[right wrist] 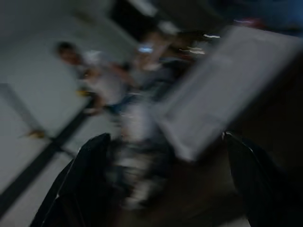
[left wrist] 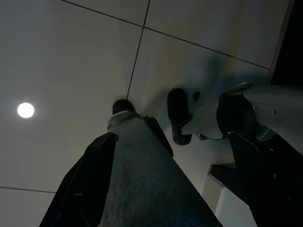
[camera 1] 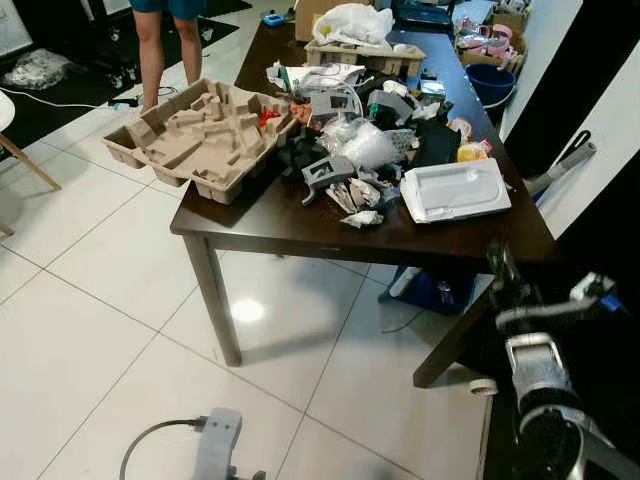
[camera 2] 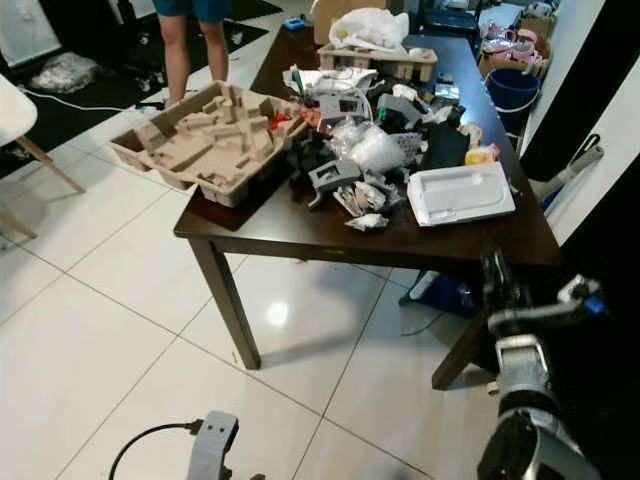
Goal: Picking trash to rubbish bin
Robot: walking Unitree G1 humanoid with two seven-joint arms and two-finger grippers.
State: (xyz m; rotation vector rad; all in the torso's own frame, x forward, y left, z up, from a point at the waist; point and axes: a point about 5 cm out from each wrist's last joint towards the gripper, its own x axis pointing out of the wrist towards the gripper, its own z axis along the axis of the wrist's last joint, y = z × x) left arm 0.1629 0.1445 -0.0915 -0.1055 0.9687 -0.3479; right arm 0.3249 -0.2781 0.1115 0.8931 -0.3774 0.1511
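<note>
A dark wooden table carries a heap of trash. It holds a brown moulded pulp tray overhanging the left edge, crumpled plastic wrap, grey plastic bits, torn paper scraps and a white plastic tray. My right gripper is raised just above the table's front right corner. In the blurred right wrist view its fingers stand wide apart and open, with the white tray ahead. My left arm hangs low, and its gripper is open over the floor.
A person's legs stand beyond the table's left end. A blue bucket sits by the right wall, with more boxes and a white bag at the table's far end. A white chair is at the left, on white tiled floor.
</note>
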